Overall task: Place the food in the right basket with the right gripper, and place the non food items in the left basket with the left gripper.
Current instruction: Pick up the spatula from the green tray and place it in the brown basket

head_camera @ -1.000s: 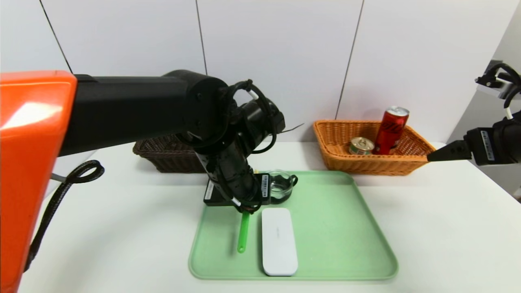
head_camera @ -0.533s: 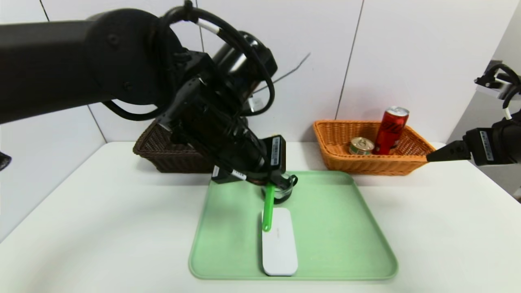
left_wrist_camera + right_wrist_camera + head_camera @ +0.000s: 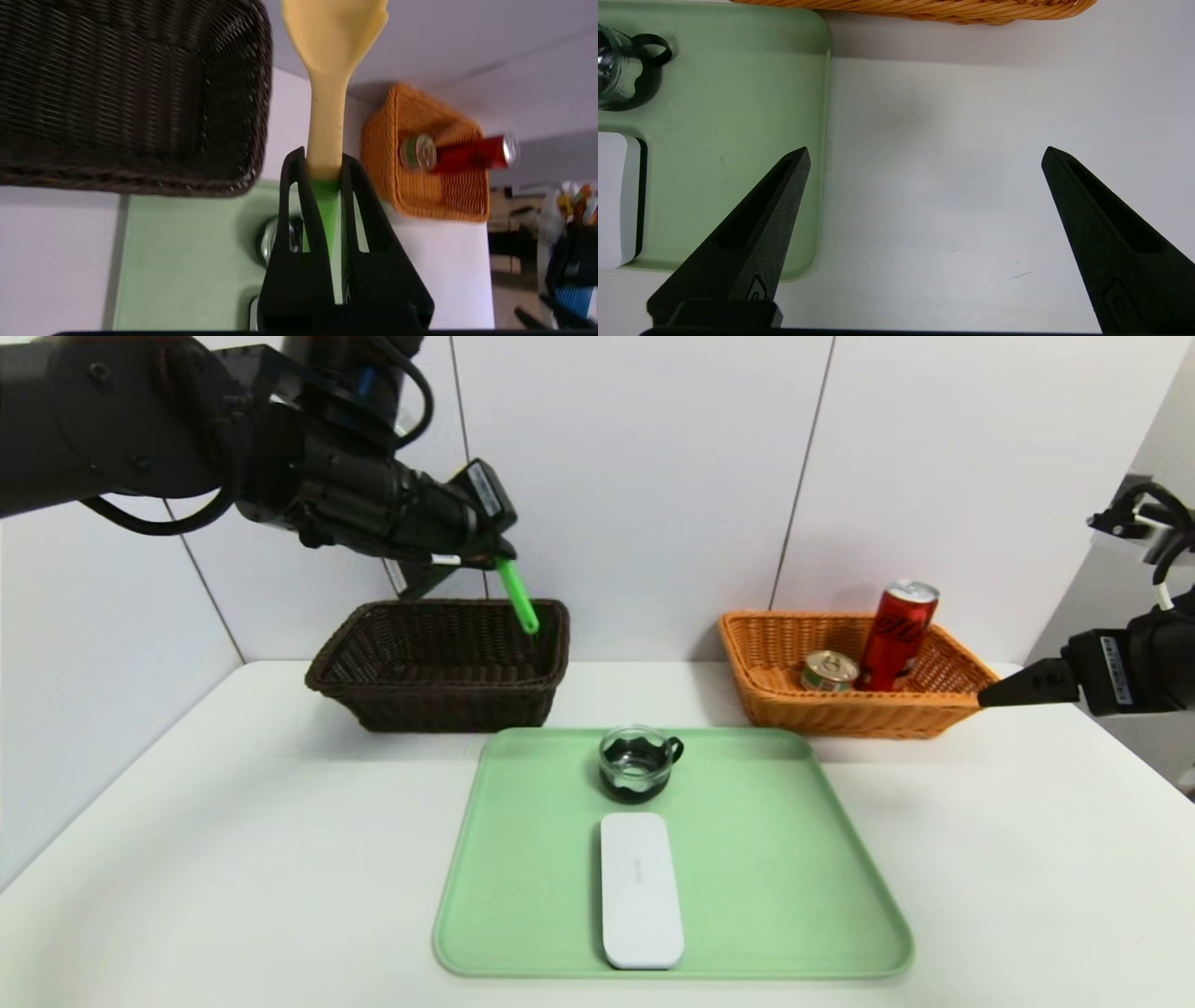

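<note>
My left gripper (image 3: pixel 495 555) is shut on the pasta spoon, held high over the near right corner of the dark brown left basket (image 3: pixel 439 705). The spoon's green handle (image 3: pixel 516 595) hangs down toward the basket rim. In the left wrist view the yellow spoon head (image 3: pixel 331 42) sticks out past the left gripper (image 3: pixel 322 161). The dark glass cup (image 3: pixel 637 763) and white case (image 3: pixel 639 889) lie on the green tray (image 3: pixel 775 859). The red can (image 3: pixel 894 637) and tin (image 3: pixel 828 670) stand in the orange right basket (image 3: pixel 840 714). My right gripper (image 3: pixel 994 695) is open and empty, beside that basket.
The tray sits mid-table in front of both baskets, which stand against the back wall. In the right wrist view the right gripper (image 3: pixel 925 151) hovers over bare white table between the tray's edge (image 3: pixel 738 116) and the orange basket's rim (image 3: pixel 924 9).
The left arm has lifted the spoon off the tray and swung it up and back to the left, over the dark basket. The right arm has not moved.
</note>
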